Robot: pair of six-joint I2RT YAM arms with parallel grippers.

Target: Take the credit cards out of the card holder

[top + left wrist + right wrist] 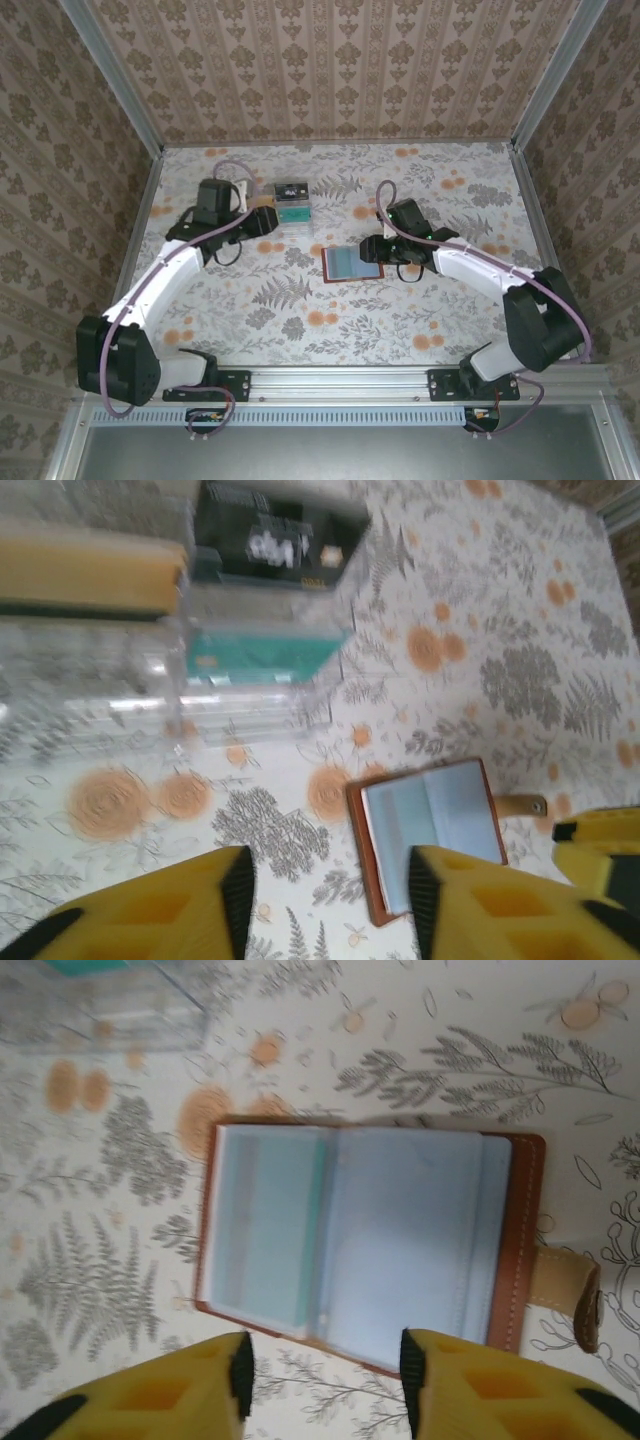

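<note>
The card holder (350, 263) lies open and flat mid-table, brown leather rim around blue-grey sleeves (370, 1240), its clasp tab (565, 1295) sticking out to one side. The left sleeve looks greenish with a darker band, as if a card sits inside. A gold-tan credit card (90, 575), a black card (270, 535) and a teal one (265, 655) lie in the clear tray. My right gripper (325, 1375) hovers open over the holder's right part. My left gripper (330, 900) is open above the tray's front-left part.
The clear plastic compartment tray (292, 226) stands just behind and left of the holder (100, 690). A floral cloth covers the table, with patterned walls on three sides. In the left wrist view the right gripper's yellow finger (600, 850) shows beside the holder.
</note>
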